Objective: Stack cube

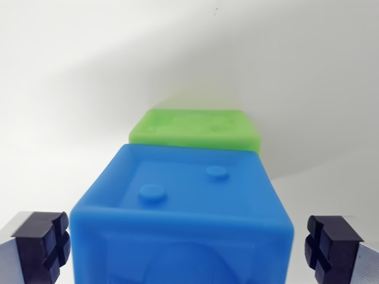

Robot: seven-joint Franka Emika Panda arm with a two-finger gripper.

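Blue cube: fills the lower middle of the frame (pixel 183 219), nearest to the camera, its near face cut off by the bottom edge.
Blue cube side: a recessed square panel with a raised rim and two small round studs, one toward the left and one toward the right.
Blue cube top: a rounded raised shape shows on the upper face, too cropped to make out.
Gripper: its midpoint falls over the blue cube at the bottom of the frame (pixel 188 245); the jaws stand wide apart, one on each side of the cube.
Left finger: dark pad with a cross-shaped groove in the lower left corner (pixel 42 242), with a thin gap to the cube's left edge, not touching it.
Right finger: matching dark pad in the lower right corner (pixel 331 244), a little clear of the cube's right edge.
Grip: nothing is held; both pads are clear of the cube's sides.
Green cube: upper middle of the frame (pixel 195 127), its side also recessed with faint raised marks; whether it and the blue one touch cannot be told.
Table: plain white surface (pixel 65 136) all around, with a soft grey shadow at upper right.
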